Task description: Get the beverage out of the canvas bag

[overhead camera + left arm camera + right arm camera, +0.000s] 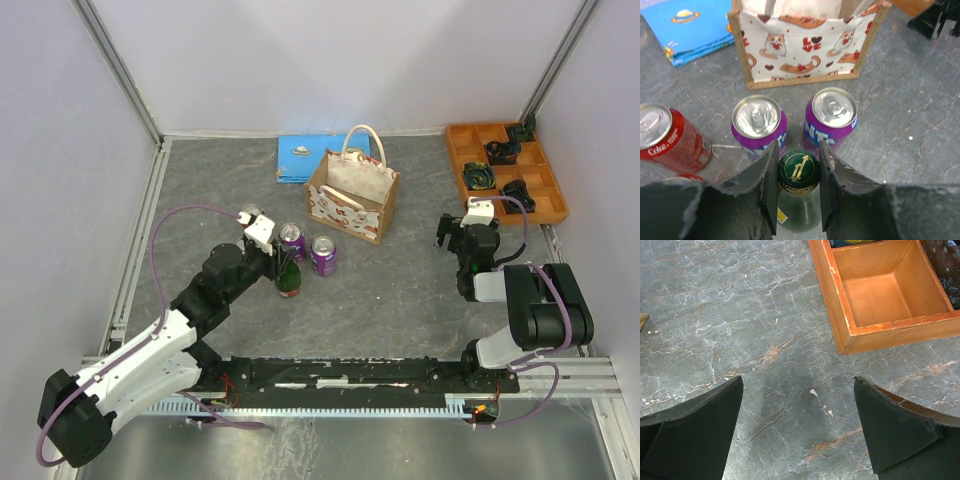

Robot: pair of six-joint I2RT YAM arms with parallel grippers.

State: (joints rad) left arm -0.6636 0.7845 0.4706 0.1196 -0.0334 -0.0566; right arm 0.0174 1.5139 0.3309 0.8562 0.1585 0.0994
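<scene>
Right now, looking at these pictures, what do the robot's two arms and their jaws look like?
The left arm has white links between chunky black joints; the right arm is mostly black with a pale grey link. A thin lilac cable loops along each, and a small white block sits at each wrist. The jaws are dark grey wedges with rough, chipped edges.

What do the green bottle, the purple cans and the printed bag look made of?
Green bottle with gold-marked cap: translucent and glossy, likely glass; the fluted cap looks metal. Two purple drink cans: aluminium, by the bright silvery tops with pull tabs. Boxy beige cat-print canvas bag: woven fabric, coarse jute-like trim along the edges.
</scene>
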